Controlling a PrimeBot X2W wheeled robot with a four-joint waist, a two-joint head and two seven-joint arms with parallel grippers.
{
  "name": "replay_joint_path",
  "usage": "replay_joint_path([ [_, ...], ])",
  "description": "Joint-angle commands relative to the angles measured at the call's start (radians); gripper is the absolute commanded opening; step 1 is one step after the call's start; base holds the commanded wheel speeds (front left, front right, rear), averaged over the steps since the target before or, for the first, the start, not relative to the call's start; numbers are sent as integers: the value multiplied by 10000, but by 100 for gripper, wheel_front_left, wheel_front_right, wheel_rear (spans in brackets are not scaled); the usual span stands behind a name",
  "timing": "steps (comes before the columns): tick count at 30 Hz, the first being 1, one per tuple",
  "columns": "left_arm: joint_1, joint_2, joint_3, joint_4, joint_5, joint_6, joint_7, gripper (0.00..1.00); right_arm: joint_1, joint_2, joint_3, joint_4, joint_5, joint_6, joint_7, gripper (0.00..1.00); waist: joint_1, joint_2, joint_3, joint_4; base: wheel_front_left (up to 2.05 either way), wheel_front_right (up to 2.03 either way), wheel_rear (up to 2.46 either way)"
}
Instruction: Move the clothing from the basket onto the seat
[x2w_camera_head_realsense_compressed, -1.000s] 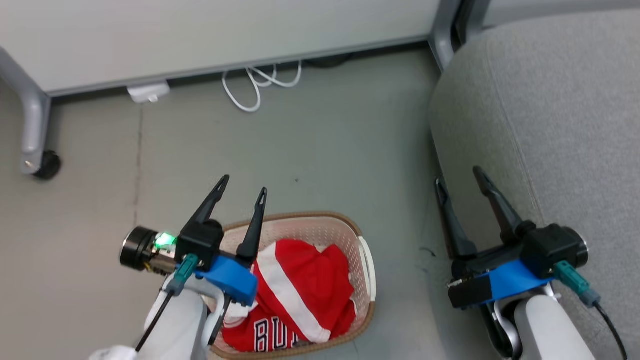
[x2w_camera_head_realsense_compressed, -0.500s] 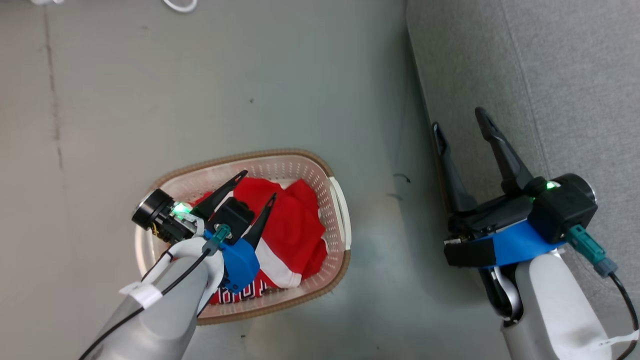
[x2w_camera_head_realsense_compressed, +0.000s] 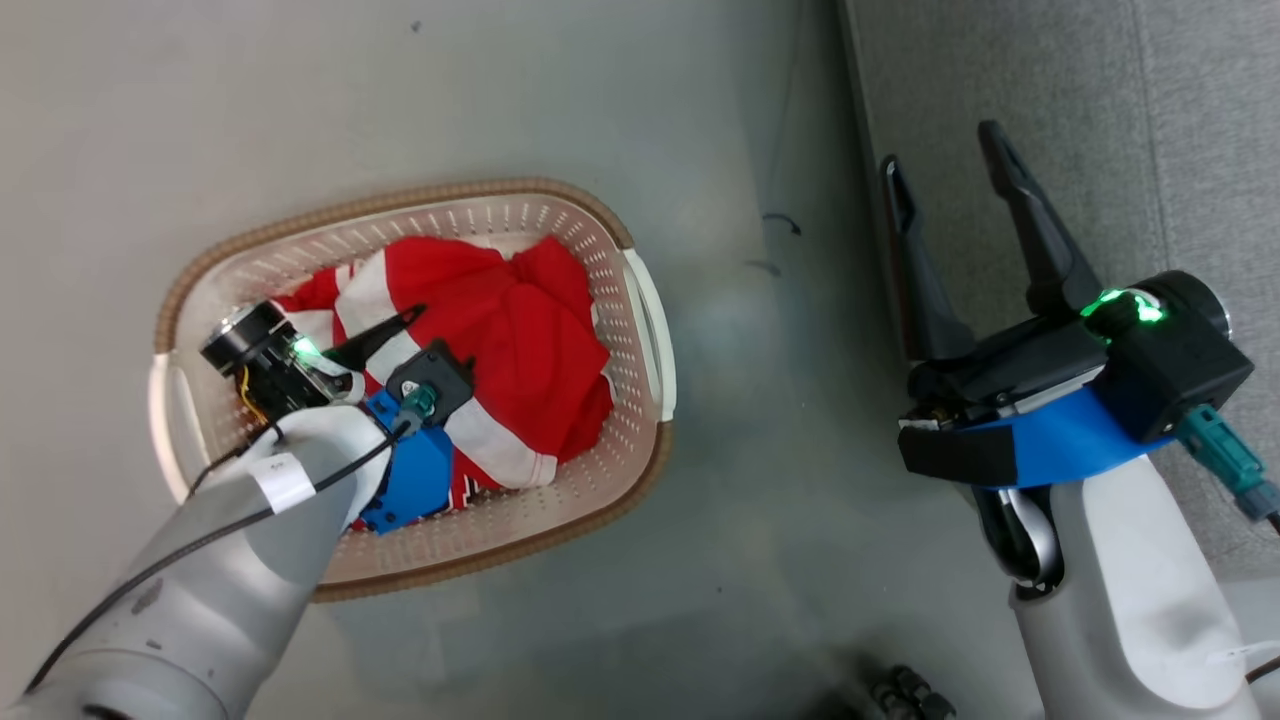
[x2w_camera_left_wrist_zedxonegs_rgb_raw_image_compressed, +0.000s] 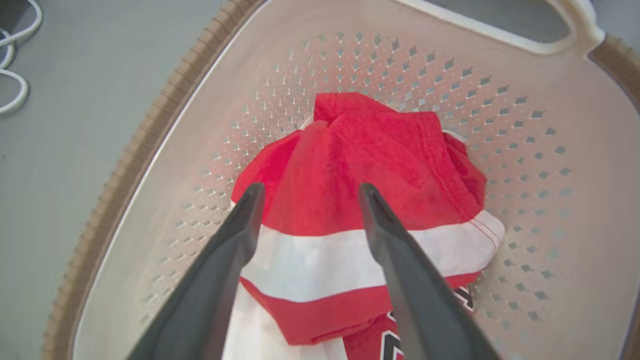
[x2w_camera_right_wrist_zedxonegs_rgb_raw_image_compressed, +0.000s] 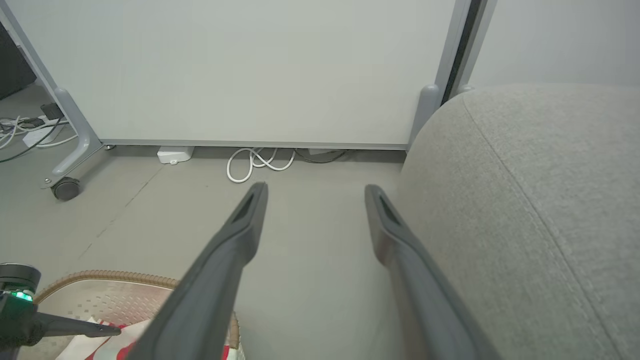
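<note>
A large light-grey fabric sofa (x2w_camera_head_realsense_compressed: 1100, 120) lines the grey floor's (x2w_camera_head_realsense_compressed: 500, 90) right edge. Left of it, apart, stands a cream perforated plastic basket with a brown woven rim (x2w_camera_head_realsense_compressed: 640, 330). It holds both red garments (x2w_camera_left_wrist_zedxonegs_rgb_raw_image_compressed: 360, 165), the white-striped one lying over the jersey (x2w_camera_left_wrist_zedxonegs_rgb_raw_image_compressed: 367, 347), whose black lettering is too covered to read. The left gripper (x2w_camera_left_wrist_zedxonegs_rgb_raw_image_compressed: 311, 189), jaws open, hangs inside the basket over the stripe. The right gripper (x2w_camera_head_realsense_compressed: 940, 148), jaws open and empty, hovers by the sofa's front.

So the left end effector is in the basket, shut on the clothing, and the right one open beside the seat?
No: the left wrist view shows the left end effector in the basket, open over the clothing, gripping nothing; the right end effector is open beside the seat.
</note>
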Motion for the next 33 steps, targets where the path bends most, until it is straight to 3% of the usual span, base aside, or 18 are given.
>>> replay_joint_path([
  [1, -350, 63, -282, 190, -81, -4, 55, 100, -201, -29, -67, -110, -21, 5, -39, 100, -2, 1, 592, -185, 0, 0, 0],
  [15, -1860, 114, -2147, 1038, -1120, -5, 939, 100, -367, -31, -238, -546, -143, 5, -39, 100, -2, 1, 1878, -276, 0, 0, 0],
  [23, -2007, 101, -2114, 1222, -2104, -5, 1425, 100, -256, -31, -397, -740, -239, 5, -39, 100, -2, 1, 2172, -273, 0, 0, 0],
  [24, -2018, 88, -2174, 1223, -2166, -5, 1483, 77, -252, -29, -410, -757, -248, 5, -39, 100, -2, 1, 2181, -267, 0, 0, 0],
  [25, -2050, 76, -2221, 1233, -2227, -5, 1504, 31, -248, -29, -420, -759, -261, 5, -39, 100, -2, 1, 2184, -252, 0, 0, 0],
  [26, -2070, 51, -2261, 1240, -2257, -5, 1520, 0, -248, -29, -432, -758, -276, 5, -39, 100, -2, 1, 2178, -231, 0, 0, 0],
  [33, -2052, -233, -2527, 1203, -2450, -5, 1377, 0, -357, -29, -396, -702, -331, 5, -39, 100, -2, 1, 1902, -39, 0, 0, 0],
])
